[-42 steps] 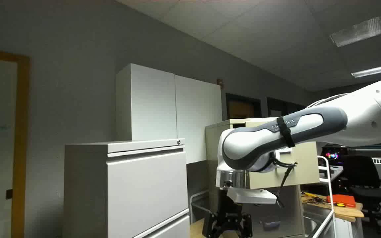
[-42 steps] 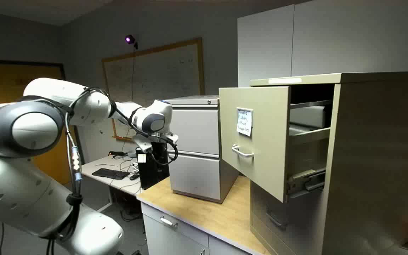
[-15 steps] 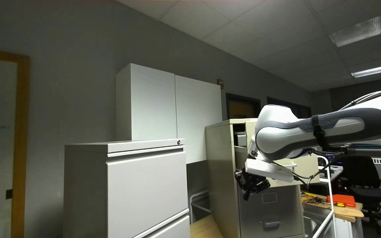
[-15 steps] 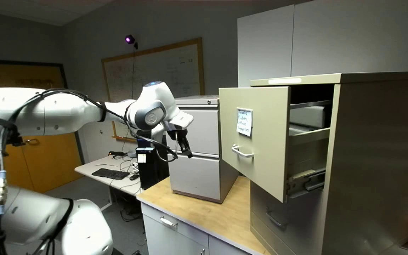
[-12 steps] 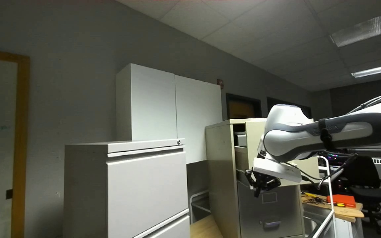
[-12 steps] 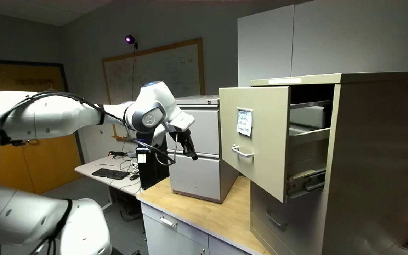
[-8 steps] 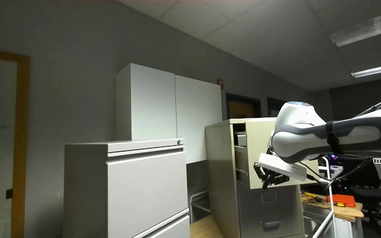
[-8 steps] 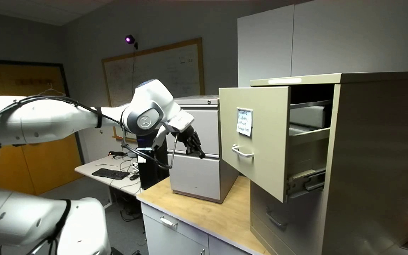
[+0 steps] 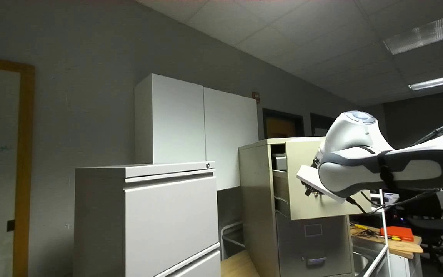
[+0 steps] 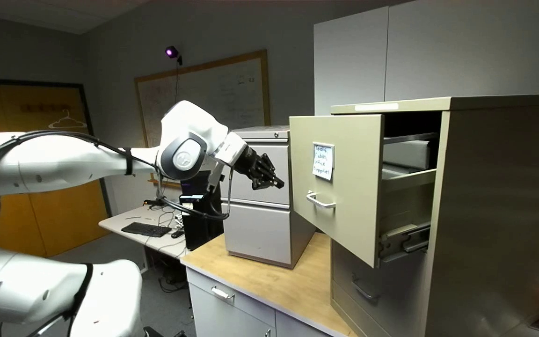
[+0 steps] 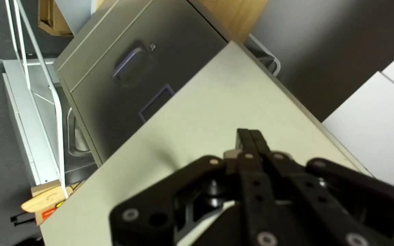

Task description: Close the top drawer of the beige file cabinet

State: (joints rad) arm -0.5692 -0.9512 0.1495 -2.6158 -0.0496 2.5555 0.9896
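The top drawer (image 10: 356, 187) juts out of the beige cabinet (image 10: 498, 210), handle (image 10: 321, 201) on its front; just short of that front hangs the gripper (image 11: 251, 135), clenched with nothing between its tips; in the wrist view they sit nearer one side edge, so a push there might skew the drawer and bind its rail (image 10: 405, 241); tilted tips could also skid on flat metal.

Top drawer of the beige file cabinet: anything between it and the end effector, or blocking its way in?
Nothing visible stands between the end effector and the top drawer, or blocks its path into the beige file cabinet, though the cabinet's depths are hidden.
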